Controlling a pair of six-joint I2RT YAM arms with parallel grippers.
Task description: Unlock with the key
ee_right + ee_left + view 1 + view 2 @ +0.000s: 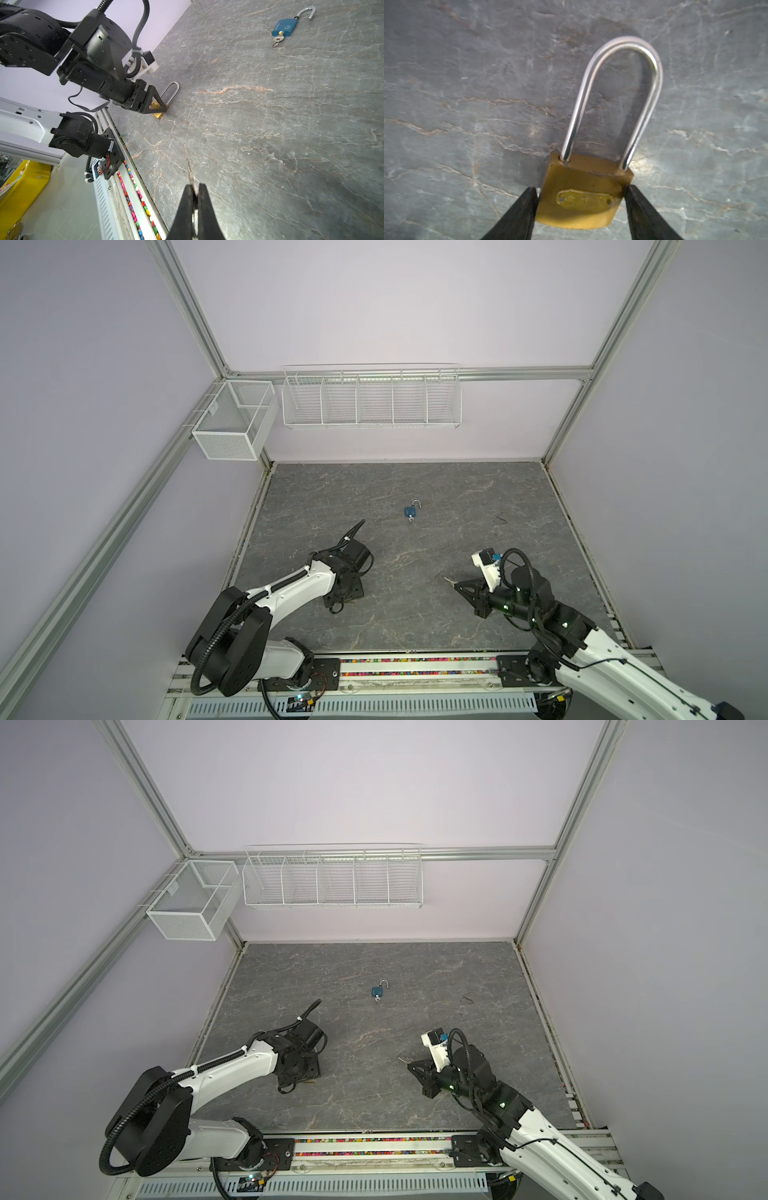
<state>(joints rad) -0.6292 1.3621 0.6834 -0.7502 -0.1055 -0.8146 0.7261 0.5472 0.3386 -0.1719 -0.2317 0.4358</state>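
A brass padlock (pixel 581 197) with a long steel shackle (pixel 618 87) lies on the stone-grey table, both shackle legs seated in its body. My left gripper (pixel 581 190) is shut on the padlock's body, a black finger (pixel 527 207) against each side; the right wrist view shows this grip, with the padlock (pixel 159 114) in the left gripper (pixel 158 105). My right gripper (pixel 195 187) is shut on a thin silver key (pixel 188 164), whose blade sticks out past the fingertips. In both top views the right gripper (pixel 457 584) (pixel 409 1064) hovers right of the left gripper (pixel 349 597) (pixel 305 1075), well apart.
A blue padlock (pixel 410 512) (pixel 377 992) (pixel 284 27) lies mid-table further back, its shackle swung open and a key in its keyhole. White wire baskets (pixel 370 396) hang on the back wall. A rail with coloured beads (pixel 415 660) runs along the front edge.
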